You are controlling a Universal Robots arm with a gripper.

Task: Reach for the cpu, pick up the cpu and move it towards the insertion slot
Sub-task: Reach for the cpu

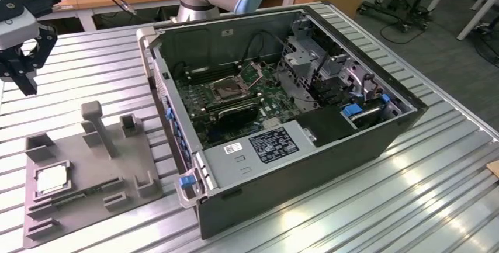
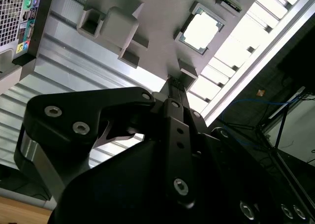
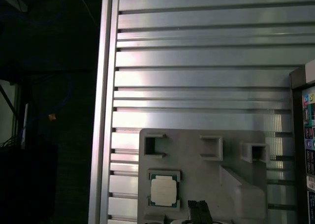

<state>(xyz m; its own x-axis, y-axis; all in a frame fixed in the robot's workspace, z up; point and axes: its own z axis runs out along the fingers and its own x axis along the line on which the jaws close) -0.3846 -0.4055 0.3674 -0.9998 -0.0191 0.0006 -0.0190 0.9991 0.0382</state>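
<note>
The cpu (image 1: 51, 178), a small pale square chip, lies flat in a shallow pocket of the grey fixture plate (image 1: 86, 165) at the exterior view's left. Both wrist views show the cpu (image 2: 199, 31) (image 3: 163, 190) in its pocket. My gripper (image 1: 28, 88) hangs well above the table, over its bare ribbed top beyond the fixture plate. Its fingers (image 2: 173, 86) look shut with nothing between them, and the fingertips (image 3: 198, 213) stop short of the chip. The insertion slot (image 1: 228, 87), a square metal-framed socket, sits on the motherboard inside the open computer case (image 1: 312, 165).
The grey plate carries upright posts (image 1: 93, 121) and several small holders, and a narrow green circuit strip (image 1: 78, 194) lies beside the chip. The ribbed metal table (image 1: 436, 194) ends close to the plate at the exterior view's left edge. Cables and drive cages crowd the case's interior.
</note>
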